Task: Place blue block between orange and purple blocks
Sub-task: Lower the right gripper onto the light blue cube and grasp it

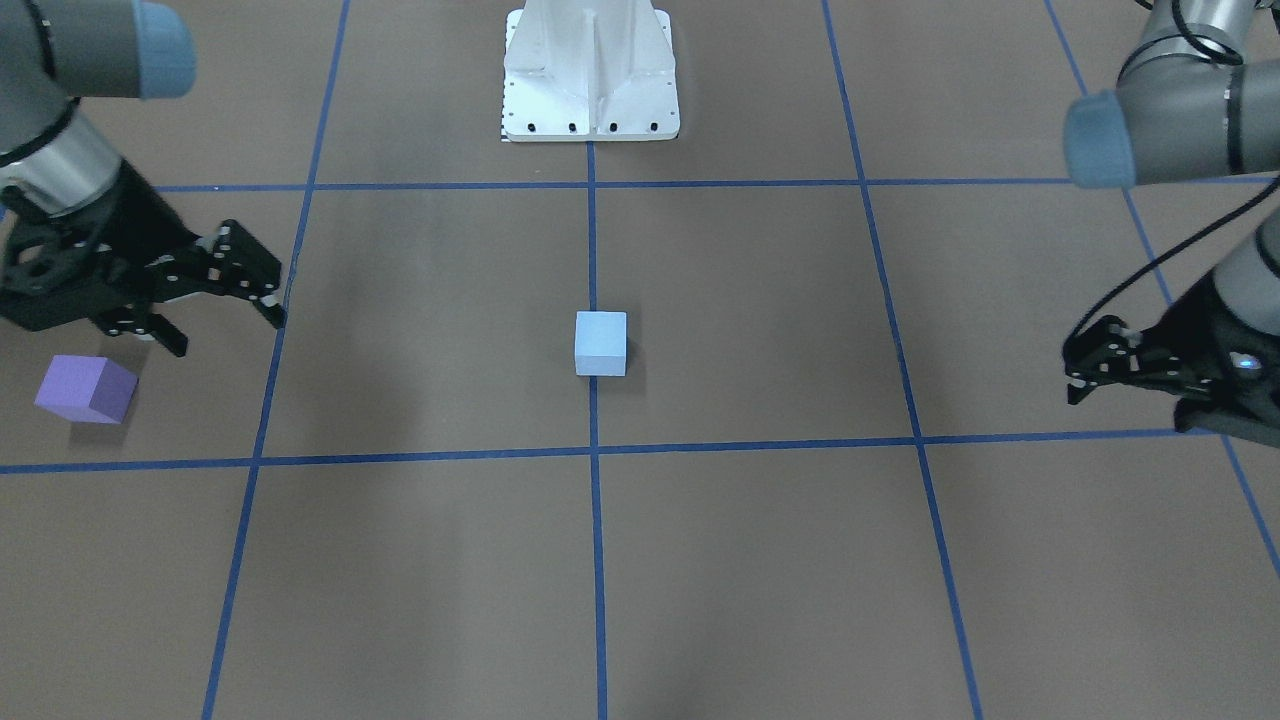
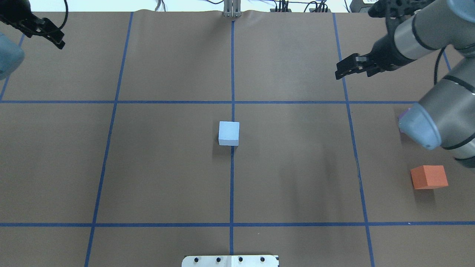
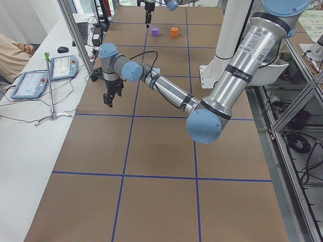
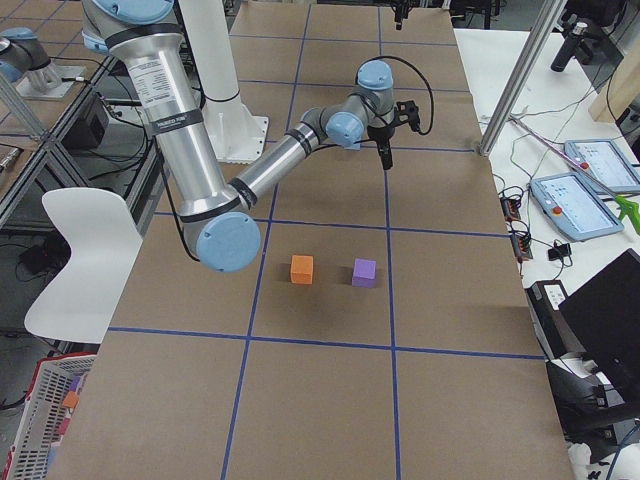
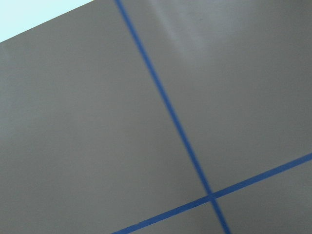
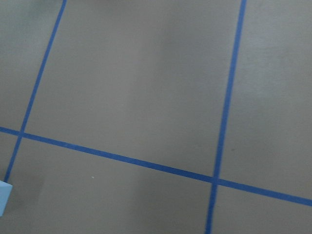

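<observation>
The light blue block (image 2: 229,133) sits alone on the centre line of the table; it also shows in the front view (image 1: 601,343) and as a corner in the right wrist view (image 6: 4,197). The orange block (image 2: 428,177) and the purple block (image 4: 364,272) lie side by side at the table's right end, a small gap between them. In the overhead view the purple block (image 2: 402,118) is mostly hidden by my right arm. My right gripper (image 1: 228,333) is open and empty, above the table near the purple block (image 1: 85,390). My left gripper (image 1: 1073,378) is open and empty at the far left.
The robot's white base plate (image 1: 590,75) stands at the table's near-robot edge on the centre line. Blue tape lines (image 2: 232,167) divide the brown table into squares. Tablets and cables lie beyond the table's far edge (image 4: 570,200).
</observation>
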Action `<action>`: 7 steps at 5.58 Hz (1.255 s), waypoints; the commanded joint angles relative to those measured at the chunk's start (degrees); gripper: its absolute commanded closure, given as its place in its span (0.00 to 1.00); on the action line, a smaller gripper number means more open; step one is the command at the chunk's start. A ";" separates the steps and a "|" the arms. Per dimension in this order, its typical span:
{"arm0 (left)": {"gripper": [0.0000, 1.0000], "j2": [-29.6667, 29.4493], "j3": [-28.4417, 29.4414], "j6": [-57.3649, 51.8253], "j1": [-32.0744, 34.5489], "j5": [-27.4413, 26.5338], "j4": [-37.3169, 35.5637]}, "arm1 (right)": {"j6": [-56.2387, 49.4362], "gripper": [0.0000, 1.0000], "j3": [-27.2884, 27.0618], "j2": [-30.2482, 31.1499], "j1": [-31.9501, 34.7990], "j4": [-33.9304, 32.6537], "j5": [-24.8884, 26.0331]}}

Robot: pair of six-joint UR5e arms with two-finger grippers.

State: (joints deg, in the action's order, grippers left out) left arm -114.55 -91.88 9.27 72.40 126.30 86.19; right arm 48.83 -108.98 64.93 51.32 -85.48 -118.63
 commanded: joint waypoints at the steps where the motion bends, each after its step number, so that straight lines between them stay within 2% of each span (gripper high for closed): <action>1: 0.00 12.09 2.66 -12.00 9.02 -0.09 5.62 | 10.62 0.00 5.49 -12.06 -12.59 -7.33 11.00; 2: 0.00 15.81 2.24 -12.43 12.64 0.52 6.00 | 15.46 0.00 12.58 -17.76 -15.78 -7.08 13.83; 3: 0.00 18.89 -0.29 -12.43 12.85 0.52 6.18 | 18.64 0.00 18.40 -20.78 -19.82 -5.86 19.52; 4: 0.00 19.27 -0.58 -12.43 12.85 0.52 6.18 | 20.68 0.00 25.24 -23.50 -21.60 -0.27 20.88; 5: 0.00 19.36 -0.58 -12.43 12.85 0.61 6.09 | 20.78 0.00 29.31 -25.62 -23.10 0.65 22.28; 7: 0.00 20.33 -0.67 -12.43 12.85 3.68 6.53 | 20.96 0.00 29.36 -25.29 -24.86 0.75 23.00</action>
State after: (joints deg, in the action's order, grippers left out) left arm -94.56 -92.48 -3.16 85.21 129.05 92.60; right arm 69.67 -79.93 39.55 27.27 -84.90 -95.88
